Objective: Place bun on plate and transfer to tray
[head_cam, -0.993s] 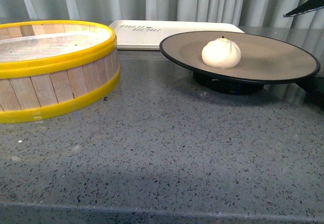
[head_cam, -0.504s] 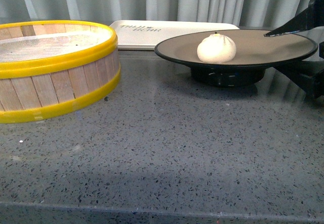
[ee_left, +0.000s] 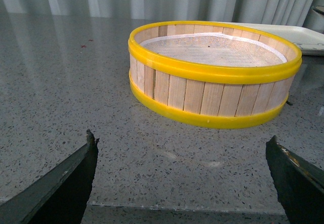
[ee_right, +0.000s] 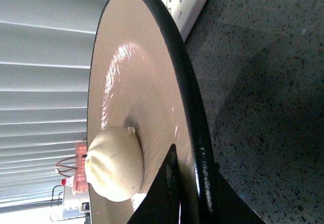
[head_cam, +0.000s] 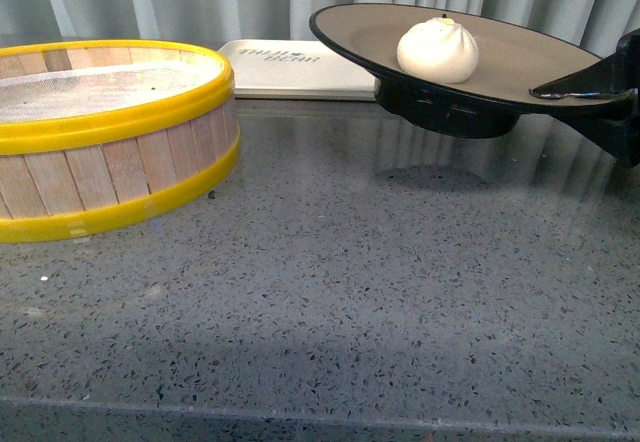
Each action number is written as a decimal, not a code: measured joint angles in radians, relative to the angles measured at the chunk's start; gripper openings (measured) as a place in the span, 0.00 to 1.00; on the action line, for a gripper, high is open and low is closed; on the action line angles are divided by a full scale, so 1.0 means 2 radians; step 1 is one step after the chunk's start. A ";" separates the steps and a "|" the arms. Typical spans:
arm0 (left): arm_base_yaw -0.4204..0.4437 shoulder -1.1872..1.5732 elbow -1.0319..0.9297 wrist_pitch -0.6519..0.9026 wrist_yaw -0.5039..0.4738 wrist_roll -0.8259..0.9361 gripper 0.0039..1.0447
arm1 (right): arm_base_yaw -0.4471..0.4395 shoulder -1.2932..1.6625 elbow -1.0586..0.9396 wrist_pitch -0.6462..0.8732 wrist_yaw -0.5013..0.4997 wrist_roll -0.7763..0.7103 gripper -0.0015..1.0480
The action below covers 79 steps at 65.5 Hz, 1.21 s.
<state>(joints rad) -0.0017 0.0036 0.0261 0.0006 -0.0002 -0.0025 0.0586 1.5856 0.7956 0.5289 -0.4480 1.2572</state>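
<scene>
Right gripper (head_cam: 575, 97), what's it got?
— Clamped on the plate (head_cam: 350, 24) at its right rim, one finger over the top, rest underneath.
What changed?
— Half a sec ago the plate foot sat on the table (head_cam: 350, 292). Now it's lifted clear and tilted, right side lower, w/ bun (head_cam: 438, 50) mid-plate. Tray (head_cam: 290, 67) lies just left of and partly behind it, so the transfer looks begun.
Arm pose?
— R arm comes in low from the right edge. Left gripper (ee_left: 181, 139) is spread wide, empty, low, facing the steamer basket (ee_left: 212, 82).
</scene>
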 joint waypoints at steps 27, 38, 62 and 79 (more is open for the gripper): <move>0.000 0.000 0.000 0.000 0.000 0.000 0.94 | -0.070 0.058 0.110 -0.056 -0.013 -0.021 0.03; 0.000 0.000 0.000 0.000 0.000 0.000 0.94 | -0.081 0.117 0.203 -0.108 -0.015 -0.027 0.03; 0.000 0.000 0.000 0.000 0.000 0.000 0.94 | -0.054 0.241 0.435 -0.213 -0.019 -0.038 0.03; 0.000 0.000 0.000 0.000 0.000 0.000 0.94 | -0.026 0.306 0.550 -0.284 -0.012 -0.048 0.03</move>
<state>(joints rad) -0.0017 0.0032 0.0261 0.0006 -0.0002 -0.0025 0.0067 2.1983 1.8957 -0.0395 -0.4721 1.1618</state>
